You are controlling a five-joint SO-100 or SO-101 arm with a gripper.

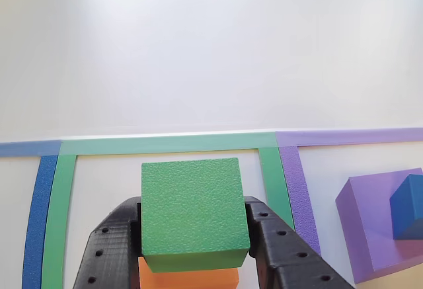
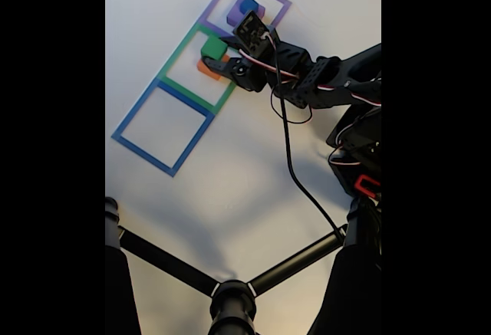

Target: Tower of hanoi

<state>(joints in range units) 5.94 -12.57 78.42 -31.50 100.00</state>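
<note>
Fixed view shows a white table [image 2: 230, 189] with three tape squares in a diagonal row: a blue square [image 2: 162, 126] lowest and empty, a green square [image 2: 201, 65] in the middle, a purple square [image 2: 248, 7] at the top. The arm [image 2: 330, 82] reaches in from the right, a black cable [image 2: 295, 174] trailing from it across the table. Dark tripod bars [image 2: 230, 285] cross the bottom of that picture in front of the table.

The gripper [image 1: 195, 236] is clamped on the green cube [image 1: 193, 213]: in the other view its two black fingers [image 1: 112, 249] press against the cube's left and right faces. The cube sits square to the camera, its top face level, with no long axis to speak of. Directly under it lies the orange block [image 1: 188, 278], of which a front strip shows between the fingers; whether the cube rests on it or hangs just above I cannot tell. Both lie inside the green square, around its middle.

To the right in the other view, inside the purple square, the purple slab [image 1: 373, 233] lies flat, turned slightly off the tape lines, with the blue cube [image 1: 408, 206] on top of it. The tape strip between the two squares separates this pair from the gripper.

No writing or labels can be read on anything.
</note>
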